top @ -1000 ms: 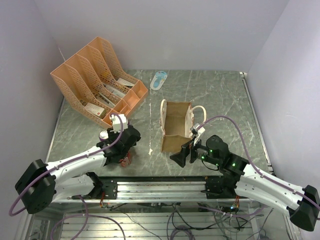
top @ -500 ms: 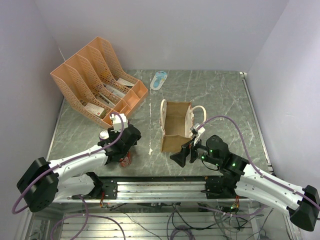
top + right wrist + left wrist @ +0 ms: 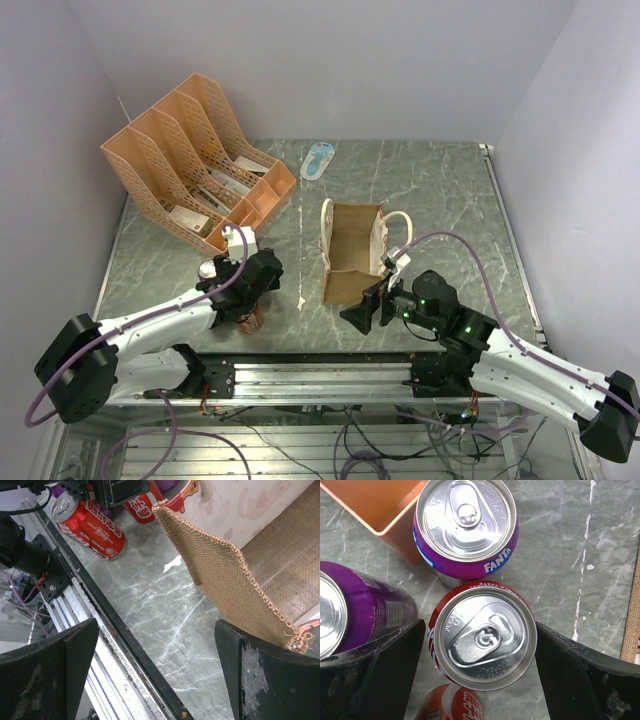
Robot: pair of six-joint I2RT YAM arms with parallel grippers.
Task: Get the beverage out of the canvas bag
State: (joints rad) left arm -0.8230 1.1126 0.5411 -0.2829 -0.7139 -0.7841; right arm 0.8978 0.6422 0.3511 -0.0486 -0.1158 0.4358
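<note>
One tan burlap canvas bag (image 3: 225, 580), cream-handled, is sitting beside the widely spread right fingers (image 3: 50, 665). The left fingers (image 3: 375, 680) are flanking one upright red can (image 3: 482, 636), grip indeterminable; beside them are a second red can (image 3: 90, 520) and two purple cans (image 3: 465, 520) (image 3: 350, 610).

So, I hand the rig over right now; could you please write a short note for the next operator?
Left gripper: fingers flank an upright red can; grip or not, I cannot tell.
Right gripper: open, at the near wall of the canvas bag.
Done: top view shows no can inside the bag; Fanta can, purple can and second red can are left of it.
To do: check the bag is empty, then free the red can.
</note>
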